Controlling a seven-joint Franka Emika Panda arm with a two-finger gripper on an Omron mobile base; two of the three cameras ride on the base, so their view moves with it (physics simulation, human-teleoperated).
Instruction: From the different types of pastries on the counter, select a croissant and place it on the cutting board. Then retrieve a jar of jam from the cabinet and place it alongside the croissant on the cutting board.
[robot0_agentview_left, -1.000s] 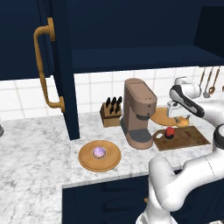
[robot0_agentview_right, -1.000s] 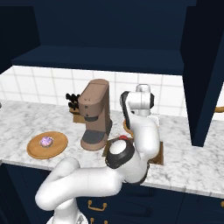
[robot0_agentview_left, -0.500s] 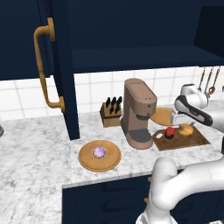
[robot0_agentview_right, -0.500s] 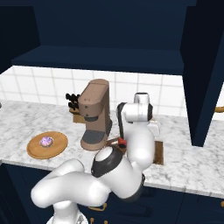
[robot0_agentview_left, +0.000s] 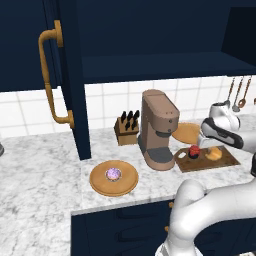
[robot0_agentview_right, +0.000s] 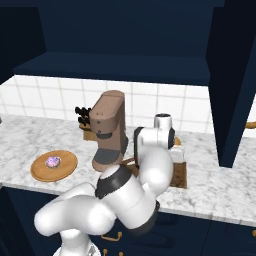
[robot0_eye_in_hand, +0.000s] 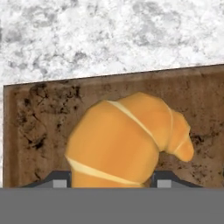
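- Croissant (robot0_eye_in_hand: 127, 140), glossy golden, ridged crescent, clamped in gripper (robot0_eye_in_hand: 109, 183) over mottled dark-brown board (robot0_eye_in_hand: 39, 122).
- Jar (robot0_agentview_left: 194, 151), squat, dark-red, on board beside it.
- Tabletop (robot0_eye_in_hand: 109, 35) grey-white marbled.

Croissant (robot0_eye_in_hand: 127, 140) between the fingertips over the cutting board (robot0_eye_in_hand: 39, 118)

The golden, ridged pastry sits right at the gripper (robot0_eye_in_hand: 109, 181), its lower end filling the gap between the two dark tips, one at each flank, closed against it. Its pointed end curls off to the right of the jaws. Dark-brown mottled wood lies under and beyond it, and marbled counter (robot0_eye_in_hand: 109, 35) stretches past the board's far edge.
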